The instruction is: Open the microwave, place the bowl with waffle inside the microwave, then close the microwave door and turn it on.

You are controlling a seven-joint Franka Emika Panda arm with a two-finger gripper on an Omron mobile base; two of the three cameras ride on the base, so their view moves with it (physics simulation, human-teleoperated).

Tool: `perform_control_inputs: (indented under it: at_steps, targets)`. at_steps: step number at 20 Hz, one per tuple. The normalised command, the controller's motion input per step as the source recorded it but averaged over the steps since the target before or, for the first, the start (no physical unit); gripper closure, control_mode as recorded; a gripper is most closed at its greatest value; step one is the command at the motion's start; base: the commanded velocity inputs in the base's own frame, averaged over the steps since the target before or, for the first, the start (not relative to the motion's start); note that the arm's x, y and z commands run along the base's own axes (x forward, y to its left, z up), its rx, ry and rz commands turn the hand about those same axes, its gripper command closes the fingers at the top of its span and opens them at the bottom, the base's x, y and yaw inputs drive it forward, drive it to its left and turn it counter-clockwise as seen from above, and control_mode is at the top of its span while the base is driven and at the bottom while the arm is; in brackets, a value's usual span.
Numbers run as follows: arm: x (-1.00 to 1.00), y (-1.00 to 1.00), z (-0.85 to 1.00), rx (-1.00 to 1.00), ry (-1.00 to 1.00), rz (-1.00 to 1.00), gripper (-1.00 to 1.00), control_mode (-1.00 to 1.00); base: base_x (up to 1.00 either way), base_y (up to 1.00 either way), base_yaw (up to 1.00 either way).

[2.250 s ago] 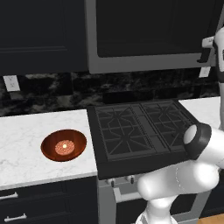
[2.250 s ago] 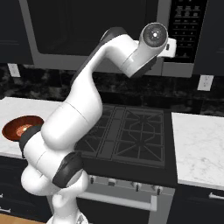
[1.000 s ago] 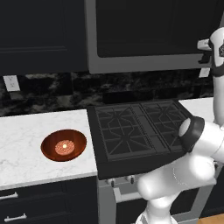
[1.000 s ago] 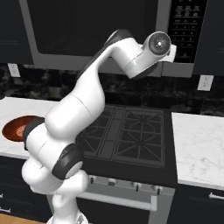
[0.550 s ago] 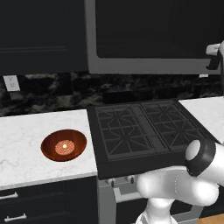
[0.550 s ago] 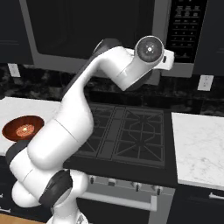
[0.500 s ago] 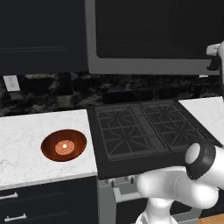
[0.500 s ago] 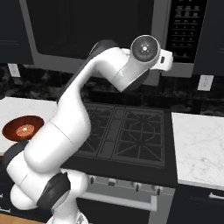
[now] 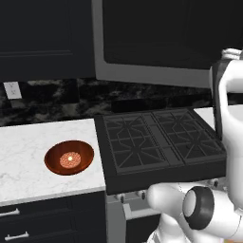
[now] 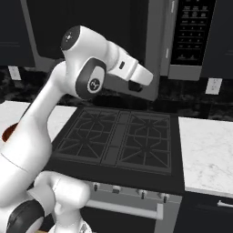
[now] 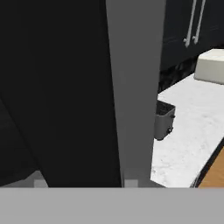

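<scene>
The microwave (image 9: pixel 156 42) hangs over the stove, its control panel (image 10: pixel 191 36) at the right. The microwave door (image 10: pixel 154 45) stands swung partly out, its broad front still showing in the right base view. My gripper (image 10: pixel 138 86) sits by the door's lower part. In the hand view the gripper (image 11: pixel 85 184) faces the door's grey frame (image 11: pixel 135 87) and dark glass at close range; its tips stand apart with nothing between them. The reddish-brown bowl (image 9: pixel 69 157) rests on the white counter left of the stove, the waffle (image 9: pixel 69 160) in its middle.
A black gas stove (image 9: pixel 159 142) lies below the microwave. White marble counter (image 10: pixel 205 150) runs on both sides. Dark cabinets (image 9: pixel 42 38) hang at the upper left. In the hand view, a small grey appliance (image 11: pixel 164 119) and a white box (image 11: pixel 212 65) stand on the counter.
The hand has moved left and down from the door's handle edge, and the microwave door has swung outward with it. The bowl has not moved.
</scene>
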Motion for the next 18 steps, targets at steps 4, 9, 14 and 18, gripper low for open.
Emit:
perform_control_inputs:
  at_steps: [4, 9, 14, 18]
  targets:
    - [-1.00, 0.21, 0.00, -0.03, -0.01, -0.42, 1.00, -1.00, 0.00, 0.00, 0.00]
    - [-1.00, 0.48, -0.01, -0.09, -0.10, -0.38, 1.00, -1.00, 0.00, 0.00, 0.00]
    - [-1.00, 0.71, 0.00, -0.15, -0.23, -0.38, 1.00, -1.00, 0.00, 0.00, 0.00]
    - [-1.00, 0.14, 0.00, -0.07, -0.31, -0.27, 1.00, -1.00, 0.00, 0.00, 0.00]
